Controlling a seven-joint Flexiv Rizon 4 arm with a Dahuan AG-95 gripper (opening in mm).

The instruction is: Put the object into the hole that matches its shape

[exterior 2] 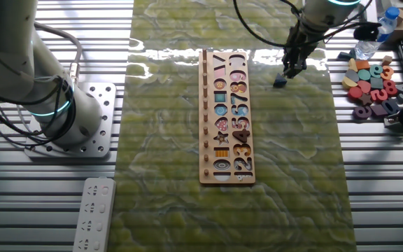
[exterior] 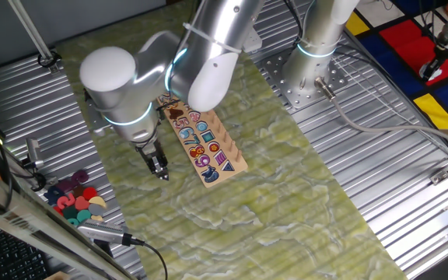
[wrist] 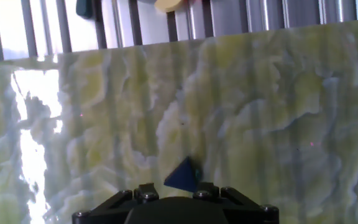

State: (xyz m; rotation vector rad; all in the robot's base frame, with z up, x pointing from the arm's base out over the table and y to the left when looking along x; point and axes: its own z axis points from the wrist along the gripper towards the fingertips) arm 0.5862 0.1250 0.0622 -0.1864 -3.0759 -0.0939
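The object, a small dark navy triangular piece (wrist: 182,176), sits just beyond my gripper's (wrist: 179,186) fingers in the hand view, on the yellow-green mat. In the other fixed view it is a dark spot (exterior 2: 280,82) at the tip of my gripper (exterior 2: 289,72), right of the board's far end. My gripper (exterior: 160,168) hangs left of the wooden board (exterior: 179,134) and is partly open, not holding the piece. The hole, a dark purple triangle recess (exterior: 225,165), lies at the board's end and also shows in the other fixed view (exterior 2: 220,65).
A pile of loose coloured pieces (exterior: 72,201) lies on the ribbed metal table beside the mat, also in the other fixed view (exterior 2: 373,84). A second arm's base (exterior 2: 82,112) stands at the mat's other side. A power strip (exterior 2: 95,213) lies near the front.
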